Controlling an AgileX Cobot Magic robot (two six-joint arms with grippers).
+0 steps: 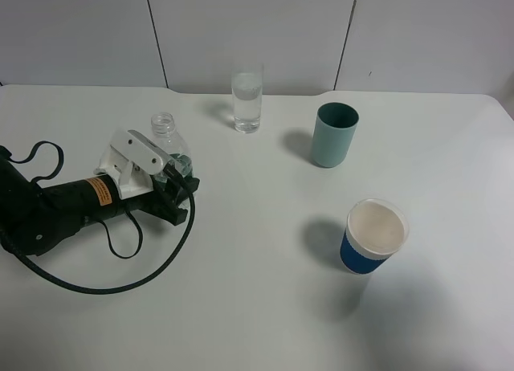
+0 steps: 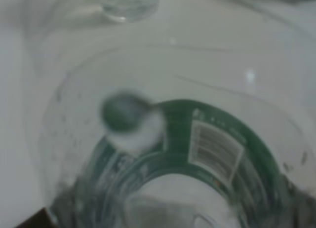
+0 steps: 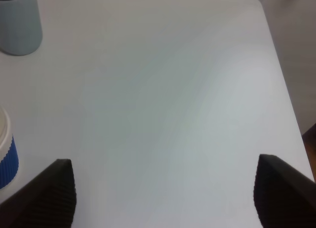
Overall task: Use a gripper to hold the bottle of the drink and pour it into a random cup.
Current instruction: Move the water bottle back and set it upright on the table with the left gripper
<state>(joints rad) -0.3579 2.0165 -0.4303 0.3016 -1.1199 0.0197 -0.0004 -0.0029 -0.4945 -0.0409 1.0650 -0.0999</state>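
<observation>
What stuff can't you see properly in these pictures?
- Bottle body: high view, the left gripper covers it.
- Whether that gripper clamps it: left wrist view shows only blurred label.
- Right arm: outside the high view.
- Blue-sleeved cup: cut off by the right wrist view's edge.

bottle [image 1: 165,130]: clear plastic | cup [image 1: 246,100]: clear glass | table [image 1: 257,307]: matt white

I am seeing one bottle [image 1: 166,135], one clear glass [image 1: 246,100], one teal cup [image 1: 334,135], one blue-sleeved paper cup [image 1: 373,235].
</observation>
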